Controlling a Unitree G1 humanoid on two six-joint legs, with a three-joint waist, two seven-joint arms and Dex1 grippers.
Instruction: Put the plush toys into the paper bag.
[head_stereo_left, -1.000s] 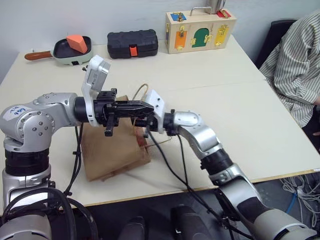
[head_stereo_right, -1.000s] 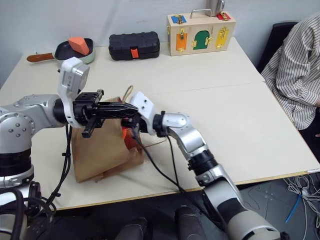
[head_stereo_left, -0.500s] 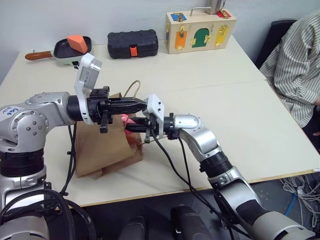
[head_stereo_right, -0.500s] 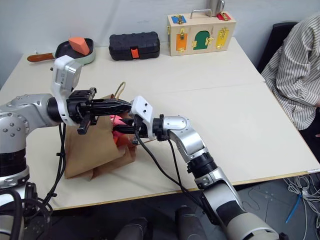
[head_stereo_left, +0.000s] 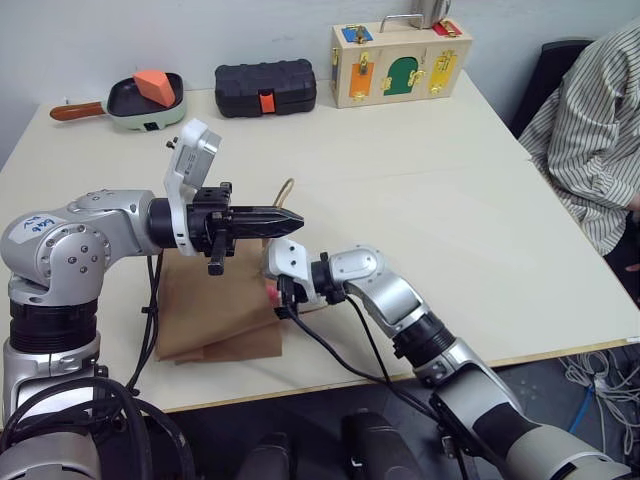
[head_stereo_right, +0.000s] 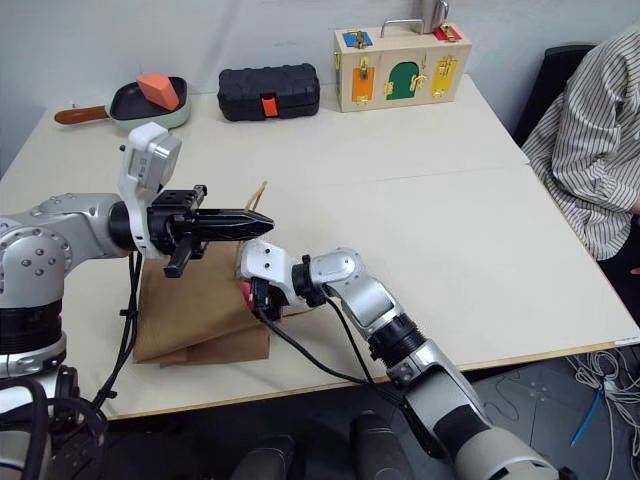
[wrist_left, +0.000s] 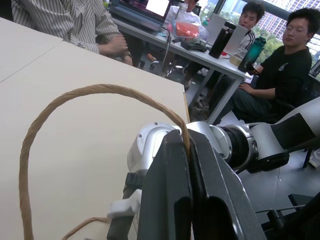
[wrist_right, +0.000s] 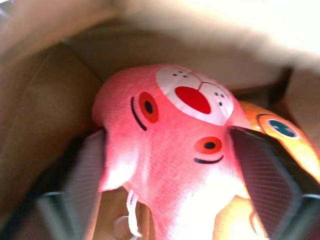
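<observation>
The brown paper bag (head_stereo_left: 215, 310) lay on its side near the left front of the pale surface (head_stereo_left: 450, 200), its mouth facing right. The left pincer (head_stereo_left: 296, 220), pointing right, had its black fingers pressed together on the bag's twisted paper-cord handle (wrist_left: 75, 95), holding the loop up above the bag's mouth. The right pincer (wrist_right: 170, 165) reached leftward into that mouth, its fingers (wrist_right: 85, 175) spread wide on either side of the pink plush toy (wrist_right: 175, 140); the toy sat between them inside the bag, and whether the pads touched it could not be told. Just beside the pink toy, also within the brown paper walls, lay the orange plush toy (wrist_right: 280, 135). From the head views a patch of pink showed at the bag's opening beside the right wrist. Along the far edge of the surface stood a small pan (head_stereo_left: 140, 98) holding an orange wedge block (head_stereo_left: 152, 82), a black ribbed case (head_stereo_left: 265, 88) to its right, and a wooden latch board (head_stereo_left: 400, 62) farther right. A person in a striped shirt (head_stereo_left: 590, 130) sat at the right side.
</observation>
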